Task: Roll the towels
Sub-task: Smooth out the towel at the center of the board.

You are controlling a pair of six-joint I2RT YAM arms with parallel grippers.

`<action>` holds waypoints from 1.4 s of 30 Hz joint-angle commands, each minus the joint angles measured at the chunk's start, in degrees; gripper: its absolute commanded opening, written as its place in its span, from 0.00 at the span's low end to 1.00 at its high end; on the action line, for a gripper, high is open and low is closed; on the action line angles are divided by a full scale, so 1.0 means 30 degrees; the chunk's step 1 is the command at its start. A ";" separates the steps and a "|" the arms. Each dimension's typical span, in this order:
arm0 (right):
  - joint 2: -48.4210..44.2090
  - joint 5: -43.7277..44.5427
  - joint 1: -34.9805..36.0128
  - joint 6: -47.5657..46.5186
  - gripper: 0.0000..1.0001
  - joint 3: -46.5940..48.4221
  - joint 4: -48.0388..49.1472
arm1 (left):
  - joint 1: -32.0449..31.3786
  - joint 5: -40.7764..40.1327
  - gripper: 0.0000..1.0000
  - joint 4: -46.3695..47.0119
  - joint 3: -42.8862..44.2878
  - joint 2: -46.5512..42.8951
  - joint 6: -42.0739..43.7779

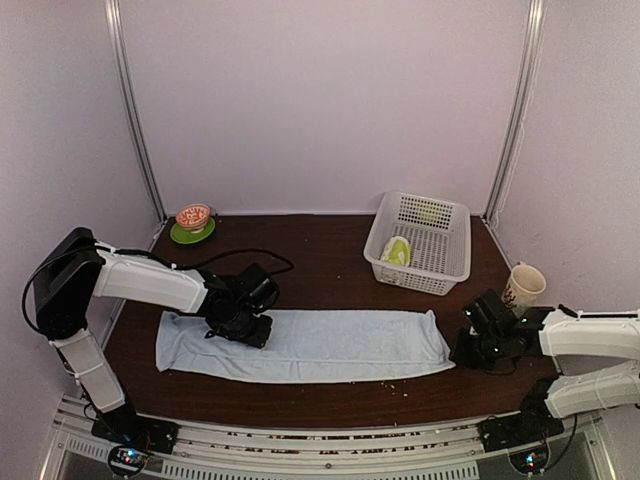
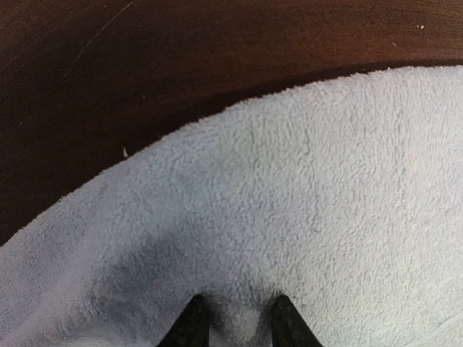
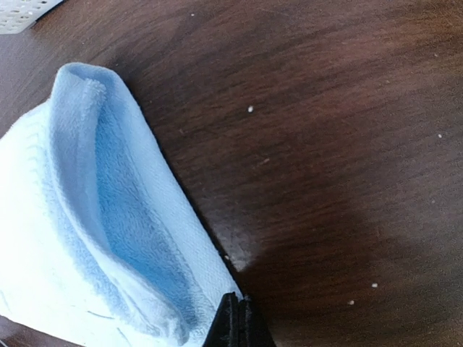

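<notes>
The light-blue towel (image 1: 330, 345) lies flat and long across the brown table, running left to right. My left gripper (image 1: 240, 330) presses down on its left part. In the left wrist view its fingertips (image 2: 194, 322) dig into the light-blue towel (image 2: 318, 188) with a small pucker of cloth pinched between them (image 2: 239, 307). My right gripper (image 1: 468, 350) sits at the towel's right end. Its jaws (image 3: 239, 307) are closed together right at the corner of the light-blue towel (image 3: 108, 217), whose end stands open in a fold. The yellow-green towel (image 1: 397, 250) lies bunched inside the white basket (image 1: 425, 278).
The white basket stands at the back right, and its corner (image 3: 18, 13) shows in the right wrist view. A paper cup (image 1: 523, 285) stands by the right edge, close to my right arm. A small bowl on a green saucer (image 1: 193, 220) is at the back left. Crumbs dot the table.
</notes>
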 commanded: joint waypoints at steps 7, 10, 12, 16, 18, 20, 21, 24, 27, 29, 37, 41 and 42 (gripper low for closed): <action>-0.2677 0.1480 0.0378 0.1557 0.03 0.1009 -0.4091 | 0.0123 0.0859 0.19 0.1275 -0.1169 0.0240 -0.0004; -0.3008 0.2064 0.0404 0.0625 0.29 0.2799 -0.4852 | 0.0123 0.1058 0.18 0.1328 -0.1178 0.0037 0.0075; -0.2643 0.2630 0.0388 -0.0103 0.36 0.3886 -0.4870 | 0.0123 0.1221 0.18 0.1413 -0.1147 -0.0122 0.0111; -0.0355 0.2785 0.0355 -0.1653 0.37 0.5889 -0.4171 | 0.0123 0.1594 0.18 0.1484 -0.1031 -0.0222 0.0232; 0.1124 0.2775 0.0356 -0.2014 0.36 0.6637 -0.3666 | 0.0124 0.1763 0.18 0.1551 -0.1050 -0.0224 0.0246; 0.2514 0.2890 0.0336 -0.2226 0.36 0.7156 -0.2917 | 0.0123 0.1900 0.18 0.1643 -0.1085 -0.0220 0.0265; 0.3334 0.3048 0.0328 -0.2221 0.35 0.7358 -0.2578 | 0.0104 0.1908 0.18 0.1645 -0.1112 -0.0224 0.0258; 0.4767 0.3528 0.0266 -0.1950 0.34 0.7709 -0.1486 | 0.0112 0.1989 0.16 0.1654 -0.1224 -0.0268 0.0233; 0.5943 0.4141 0.0208 -0.1706 0.34 0.8061 -0.1015 | 0.0093 0.2066 0.13 0.1701 -0.1389 -0.0334 0.0173; 0.6721 0.4282 0.0059 -0.1570 0.33 0.8366 -0.0838 | 0.0093 0.2189 0.12 0.1757 -0.1502 -0.0406 0.0127; 0.8925 0.4395 -0.0516 -0.1017 0.18 0.8719 -0.0706 | 0.0091 0.2621 0.00 0.2205 -0.2368 -0.0858 -0.0090; 0.8247 0.4961 -0.0625 -0.0318 0.03 0.8309 -0.0796 | 0.0093 0.2700 0.00 0.2382 -0.2806 -0.0949 -0.0182; 0.7941 0.5083 -0.0744 -0.0035 0.00 0.8128 -0.0786 | 0.0090 0.2715 0.00 0.2430 -0.2902 -0.0956 -0.0224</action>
